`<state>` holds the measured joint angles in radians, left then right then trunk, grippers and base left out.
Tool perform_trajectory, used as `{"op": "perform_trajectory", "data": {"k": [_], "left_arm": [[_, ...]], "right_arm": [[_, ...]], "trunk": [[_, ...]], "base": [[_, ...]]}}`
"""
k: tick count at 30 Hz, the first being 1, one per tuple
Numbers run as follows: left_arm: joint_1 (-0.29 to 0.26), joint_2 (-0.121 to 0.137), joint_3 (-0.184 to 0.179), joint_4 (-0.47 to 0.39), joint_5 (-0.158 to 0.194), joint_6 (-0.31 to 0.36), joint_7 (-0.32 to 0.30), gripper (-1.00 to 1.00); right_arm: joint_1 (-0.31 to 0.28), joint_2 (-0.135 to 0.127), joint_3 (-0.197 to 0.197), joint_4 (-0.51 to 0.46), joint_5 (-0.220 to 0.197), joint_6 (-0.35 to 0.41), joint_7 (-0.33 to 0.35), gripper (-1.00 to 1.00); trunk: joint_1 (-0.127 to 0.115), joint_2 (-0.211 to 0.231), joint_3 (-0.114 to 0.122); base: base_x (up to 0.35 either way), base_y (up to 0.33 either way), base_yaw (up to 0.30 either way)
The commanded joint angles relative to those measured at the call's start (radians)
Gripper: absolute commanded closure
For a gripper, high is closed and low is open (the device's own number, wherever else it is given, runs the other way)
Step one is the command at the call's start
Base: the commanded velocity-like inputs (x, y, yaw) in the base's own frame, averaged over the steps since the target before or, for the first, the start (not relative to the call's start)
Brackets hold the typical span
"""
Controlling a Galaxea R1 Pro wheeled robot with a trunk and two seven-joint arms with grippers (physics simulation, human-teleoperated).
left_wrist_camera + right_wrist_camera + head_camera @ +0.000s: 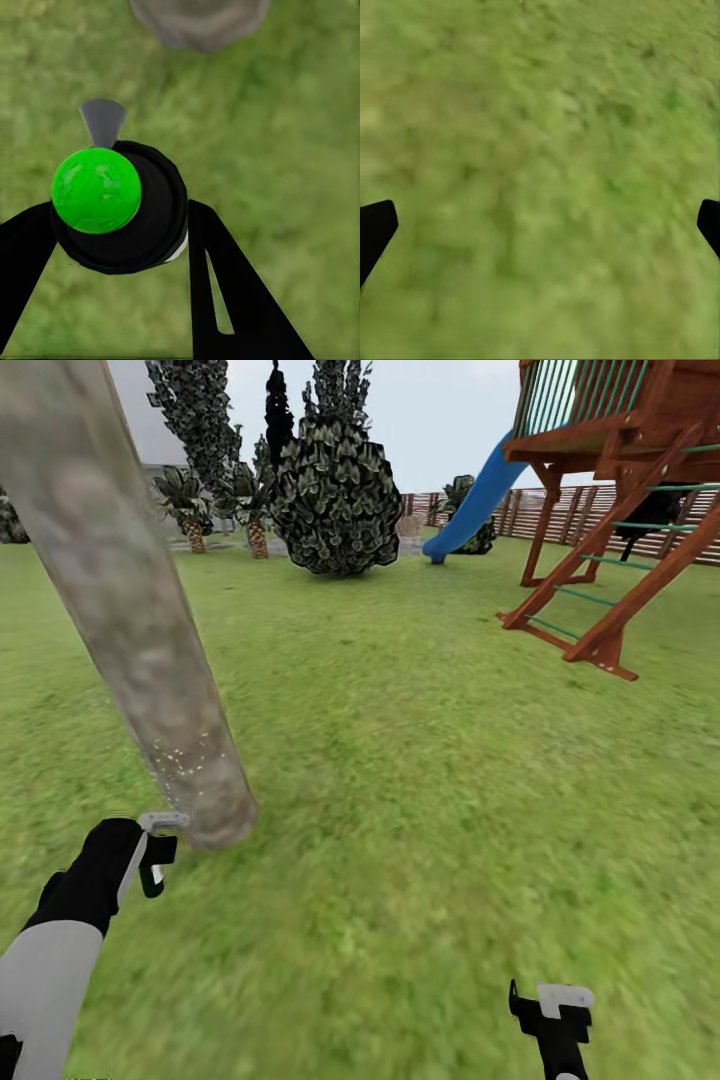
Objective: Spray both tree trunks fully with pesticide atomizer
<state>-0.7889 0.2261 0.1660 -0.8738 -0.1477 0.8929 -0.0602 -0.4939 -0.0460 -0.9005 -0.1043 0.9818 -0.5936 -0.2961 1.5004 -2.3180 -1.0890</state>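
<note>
The pesticide atomizer [120, 214], a black round body with a bright green cap and a grey nozzle, sits between the black fingers of my left gripper [120, 240], which is shut on it. In the head view my left gripper [155, 855] hovers just left of the base of a thick mottled grey-beige tree trunk [130, 600], over the grass floor [400, 810]. Fine white specks of pesticide [185, 760] dot the lower trunk. The nozzle points toward the trunk base [199, 19]. My right gripper [552, 1000] hangs open over bare grass, and the right gripper [540, 225] holds nothing.
A wooden playset [620, 510] with a ladder and a blue slide [475, 500] stands at the right. A dense dark shrub [335, 500], small palms [190, 500] and narrow dark trees [195, 410] stand behind. A brown slat fence [560, 510] closes the back.
</note>
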Motion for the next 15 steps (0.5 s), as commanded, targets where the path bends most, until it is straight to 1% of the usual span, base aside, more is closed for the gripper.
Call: {"op": "perform_trajectory", "data": {"k": [1, 4, 5, 8, 10, 12, 13, 15], "left_arm": [[0.001, 0.0, 0.0, 0.001, -0.001, 0.0, 0.003, 1.0], [0.013, 0.001, 0.001, 0.003, -0.002, -0.007, 0.006, 1.0], [0.022, -0.005, -0.001, 0.017, -0.001, -0.068, 0.012, 1.0], [0.024, -0.015, 0.002, 0.111, 0.005, -0.154, 0.045, 1.0], [0.024, -0.016, 0.006, 0.154, 0.008, -0.194, 0.053, 1.0], [0.025, -0.018, 0.005, 0.161, 0.012, -0.206, 0.054, 1.0], [0.025, -0.022, 0.005, 0.162, 0.012, -0.218, 0.055, 1.0], [0.027, -0.039, 0.003, 0.179, 0.011, -0.263, 0.056, 1.0]], "right_arm": [[0.0, 0.0, 0.0, 0.0, 0.0, 0.0, 0.0, -1.0], [0.0, 0.0, 0.0, 0.0, 0.0, 0.0, 0.0, -1.0], [0.0, 0.0, 0.0, 0.0, 0.0, 0.0, 0.0, -1.0], [0.0, 0.001, 0.001, 0.0, 0.0, 0.0, 0.0, -1.0], [0.0, 0.004, 0.001, 0.0, 0.002, 0.0, 0.0, -1.0], [0.0, 0.004, 0.002, 0.001, 0.003, 0.0, 0.0, -1.0], [0.0, 0.004, 0.002, 0.001, 0.003, 0.0, 0.0, -1.0], [0.0, 0.005, 0.002, 0.001, 0.003, 0.0, 0.0, -1.0]], "trunk": [[0.0, 0.0, 0.0], [0.0, 0.0, 0.0], [0.0, 0.0, 0.0], [0.0, 0.0, 0.0], [0.0, 0.0, 0.0], [0.0, 0.0, -0.002], [0.0, 0.0, -0.003], [0.0, 0.0, -0.004]], "base": [[0.117, -0.243, 0.277], [0.02, -0.267, 0.079], [0.04, -0.272, 0.005], [0.11, -0.265, 0.002], [0.178, -0.241, 0.045], [0.201, -0.23, 0.168], [0.206, -0.228, 0.201], [0.223, -0.211, 0.216]]}}
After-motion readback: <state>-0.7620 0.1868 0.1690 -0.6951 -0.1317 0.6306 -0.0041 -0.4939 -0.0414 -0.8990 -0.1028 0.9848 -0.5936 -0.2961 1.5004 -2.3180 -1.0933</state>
